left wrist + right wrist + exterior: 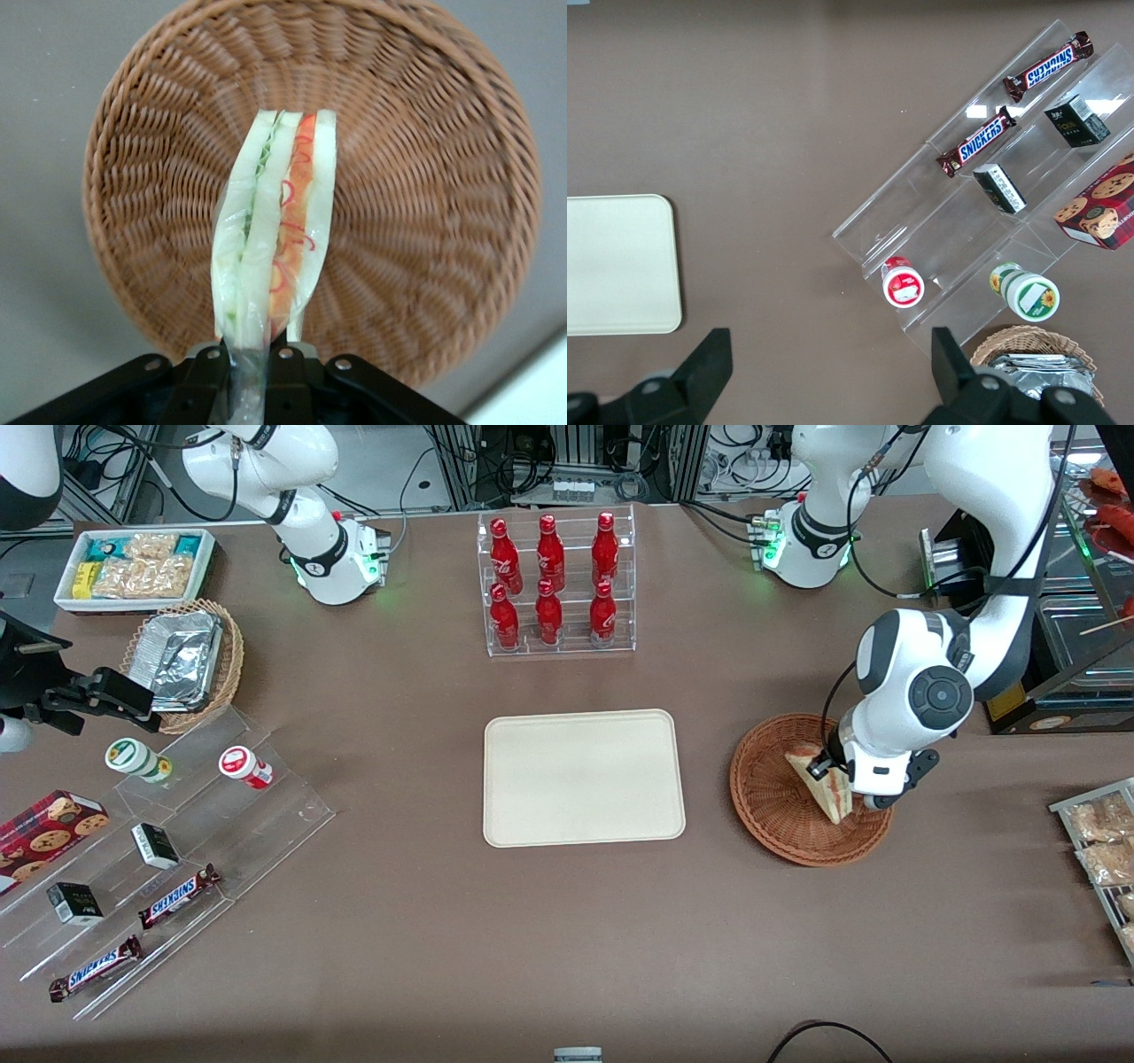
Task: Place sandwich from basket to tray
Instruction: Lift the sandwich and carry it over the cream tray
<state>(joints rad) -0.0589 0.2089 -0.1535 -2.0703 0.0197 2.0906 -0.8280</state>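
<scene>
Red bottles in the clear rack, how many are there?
6 red bottles, in two rows of three: farther row; nearer row. None seem hidden. The claw is over the basket, shut on the sandwich.

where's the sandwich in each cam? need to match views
Front view: sandwich over the wicker basket, at the gripper.
Left wrist view: sandwich pinched in the shut jaws, basket beneath.
Right wrist view: not in it.
Shared landmark: the basket; the cream tray links front and right wrist.
</scene>
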